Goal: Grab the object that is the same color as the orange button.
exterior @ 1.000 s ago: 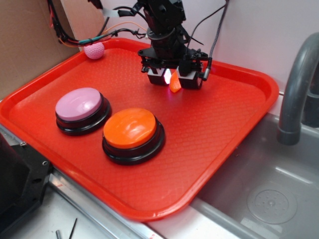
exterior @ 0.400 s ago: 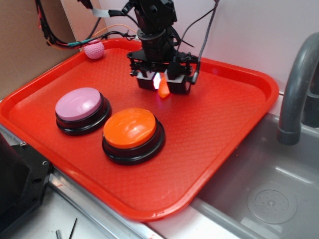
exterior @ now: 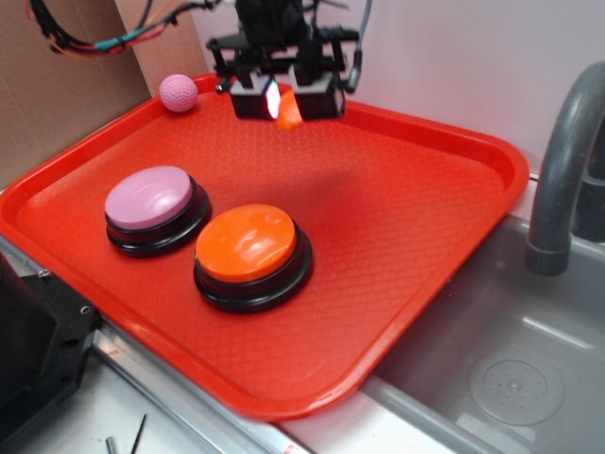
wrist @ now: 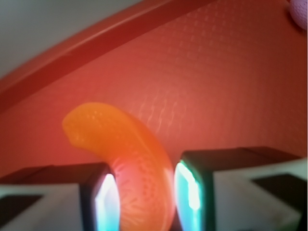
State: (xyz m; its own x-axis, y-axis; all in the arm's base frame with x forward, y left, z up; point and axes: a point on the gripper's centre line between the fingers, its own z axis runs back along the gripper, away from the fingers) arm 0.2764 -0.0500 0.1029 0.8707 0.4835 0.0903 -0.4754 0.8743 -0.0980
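Red tray [exterior: 425, 227] carries the orange button [exterior: 251, 253]; above its far edge the tool [exterior: 281, 100] pinches the orange segment [wrist: 130, 159].

A pale wall [exterior: 492, 66] rises behind the red tray [exterior: 416, 246]; brown cardboard [exterior: 57, 104] stands at its left, a grey sink [exterior: 510, 378] with a curved grey faucet [exterior: 558, 170] at its right

Black end effector [exterior: 282, 96], glowing pads [wrist: 107, 202], multicoloured cables [exterior: 90, 40].
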